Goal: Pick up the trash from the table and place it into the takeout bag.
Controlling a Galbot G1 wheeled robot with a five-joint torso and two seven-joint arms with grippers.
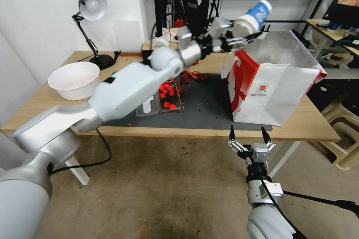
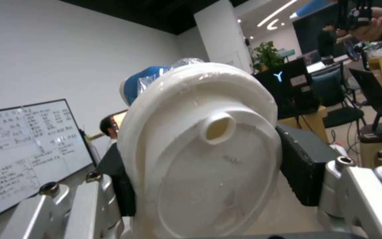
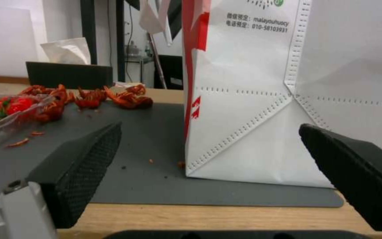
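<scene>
Clamping the blue white-lidded cup (image 1: 251, 17) by its lid end, base tilted up, the left gripper (image 1: 239, 39) hung above the takeout bag (image 1: 273, 93)'s open mouth, while the right gripper (image 1: 249, 135) idled with jaws wide and empty just off the surface (image 1: 314, 123)'s near edge.

The head view looks forward and down from above the counter (image 1: 299, 127), taking in both arms and the takeout bag (image 1: 269, 93). The left wrist view looks up along its tool, very near the blue white-lidded cup (image 2: 200, 159), toward the room behind. The right wrist view sits low at the counter's near edge, facing the bag's side close up; it shares bag and dark-grey mat (image 3: 156, 132) with the head view.
</scene>
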